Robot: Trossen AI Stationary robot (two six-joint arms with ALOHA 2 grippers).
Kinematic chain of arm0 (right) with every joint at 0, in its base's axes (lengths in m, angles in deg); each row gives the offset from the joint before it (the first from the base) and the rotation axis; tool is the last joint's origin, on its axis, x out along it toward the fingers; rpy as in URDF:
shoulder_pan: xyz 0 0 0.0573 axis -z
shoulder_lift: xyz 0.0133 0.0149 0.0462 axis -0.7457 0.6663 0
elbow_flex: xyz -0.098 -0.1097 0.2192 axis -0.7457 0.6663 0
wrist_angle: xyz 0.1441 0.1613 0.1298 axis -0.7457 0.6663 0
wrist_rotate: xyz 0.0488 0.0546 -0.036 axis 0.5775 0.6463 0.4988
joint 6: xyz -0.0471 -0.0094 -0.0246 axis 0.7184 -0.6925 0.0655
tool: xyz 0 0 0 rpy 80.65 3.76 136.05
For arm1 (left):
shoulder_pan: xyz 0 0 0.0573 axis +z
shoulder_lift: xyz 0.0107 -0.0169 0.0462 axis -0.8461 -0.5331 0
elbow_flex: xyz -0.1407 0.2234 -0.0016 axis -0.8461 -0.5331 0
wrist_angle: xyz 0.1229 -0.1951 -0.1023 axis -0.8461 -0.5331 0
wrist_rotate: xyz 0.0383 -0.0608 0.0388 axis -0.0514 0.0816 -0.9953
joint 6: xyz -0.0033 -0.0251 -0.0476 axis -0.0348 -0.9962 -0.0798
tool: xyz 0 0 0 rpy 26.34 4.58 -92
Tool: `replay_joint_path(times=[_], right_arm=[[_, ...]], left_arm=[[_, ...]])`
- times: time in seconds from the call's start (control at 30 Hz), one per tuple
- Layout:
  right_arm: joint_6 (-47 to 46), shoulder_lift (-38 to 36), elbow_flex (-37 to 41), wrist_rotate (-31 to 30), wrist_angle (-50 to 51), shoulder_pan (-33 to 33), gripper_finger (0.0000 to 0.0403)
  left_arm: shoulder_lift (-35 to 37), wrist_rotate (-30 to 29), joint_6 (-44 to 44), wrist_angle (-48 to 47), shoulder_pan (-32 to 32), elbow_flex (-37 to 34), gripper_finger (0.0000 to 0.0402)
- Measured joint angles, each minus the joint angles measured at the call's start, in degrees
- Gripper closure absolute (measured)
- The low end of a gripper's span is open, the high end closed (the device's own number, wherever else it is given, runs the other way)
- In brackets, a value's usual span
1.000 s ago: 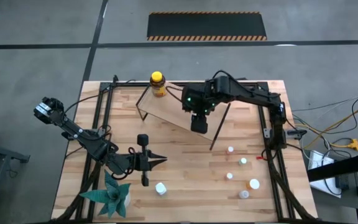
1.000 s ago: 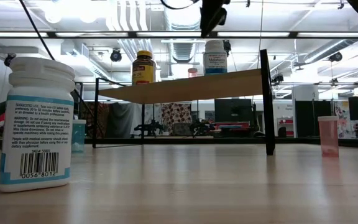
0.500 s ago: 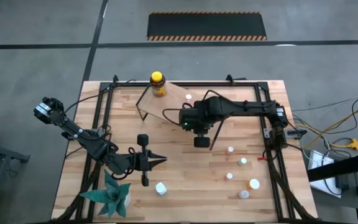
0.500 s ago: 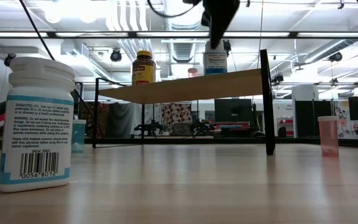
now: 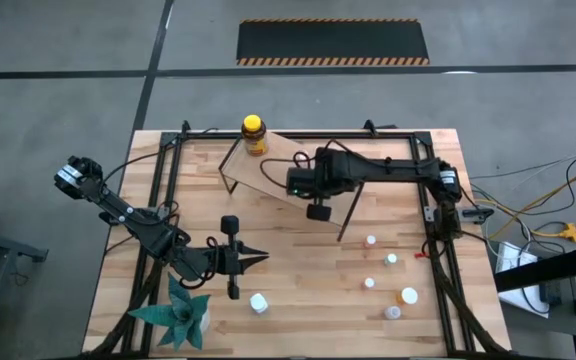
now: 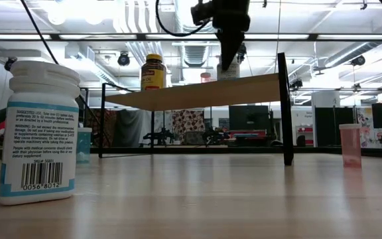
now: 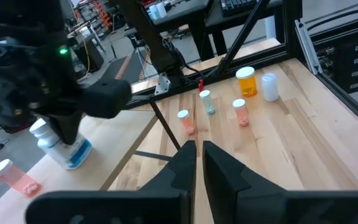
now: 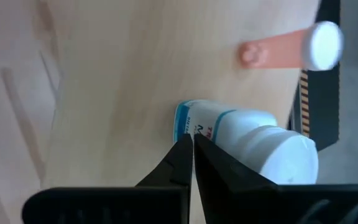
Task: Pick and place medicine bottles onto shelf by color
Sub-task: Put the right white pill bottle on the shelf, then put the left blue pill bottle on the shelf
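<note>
Low view: the white bottle (image 6: 40,131) standing nearest on the surface (image 6: 211,199) carries a label of small print, of which "SUGGESTED USE" at its head and "WARNING" further down can be made out; much of the rest is too fine to read. Beneath the print sits a barcode with the digits "0056 8017" or similar, the last figures uncertain. The amber bottle (image 6: 153,72) on the shelf (image 6: 197,93) bears a yellow label whose wording cannot be read. Right wrist view: the blue-banded bottle (image 8: 247,140) shows label fragments, red and dark letters, not legible as words.
</note>
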Motion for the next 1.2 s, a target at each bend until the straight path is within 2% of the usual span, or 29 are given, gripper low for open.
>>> replay_joint_path(times=[0.43,0.93,1.07,1.2], right_arm=[[2.1,0.0,-0.2,0.0,-1.6,4.2,0.0394],[4.0,-0.1,-0.1,0.0,-1.6,5.4,0.0394],[3.4,-1.3,0.0,2.6,-0.1,3.8,0.0394],[2.5,-4.8,1.2,5.9,-2.4,-0.9,0.0394]], left_arm=[[0.0,0.0,0.0,0.0,0.0,0.0,0.0391],[0.0,0.0,0.0,0.0,0.0,0.0,0.0391],[0.0,0.0,-0.3,0.0,0.0,0.0,0.0391],[0.0,0.0,-0.4,0.0,0.0,0.0,0.0391]])
